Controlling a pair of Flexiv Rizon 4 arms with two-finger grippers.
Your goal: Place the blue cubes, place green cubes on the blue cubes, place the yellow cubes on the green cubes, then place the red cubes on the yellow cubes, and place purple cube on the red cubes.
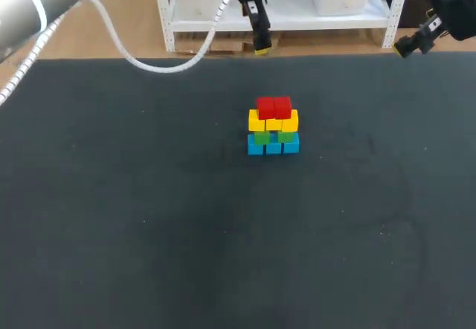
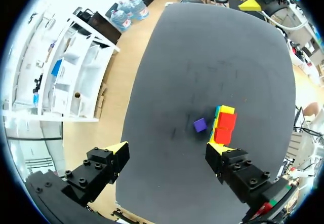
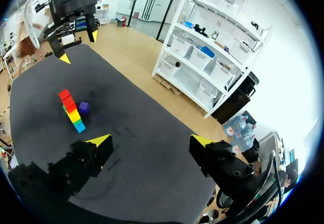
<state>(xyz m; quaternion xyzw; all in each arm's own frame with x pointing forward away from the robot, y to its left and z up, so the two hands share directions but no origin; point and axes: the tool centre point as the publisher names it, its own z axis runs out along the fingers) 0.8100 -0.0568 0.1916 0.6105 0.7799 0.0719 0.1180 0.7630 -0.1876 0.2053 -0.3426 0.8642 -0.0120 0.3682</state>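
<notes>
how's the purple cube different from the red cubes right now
The purple cube is single, lying on the table beside the stack; the red cubes are a pair sitting on the yellow cubes at the top. Colour differs: purple against red. Both are cube-shaped and neither is held.

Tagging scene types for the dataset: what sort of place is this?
Looks like a robot manipulation test bench, probably in a lab. A dark table carries a stack of coloured cubes and a loose purple cube; the left gripper and right gripper, both open and yellow-tipped, hang above it.
</notes>
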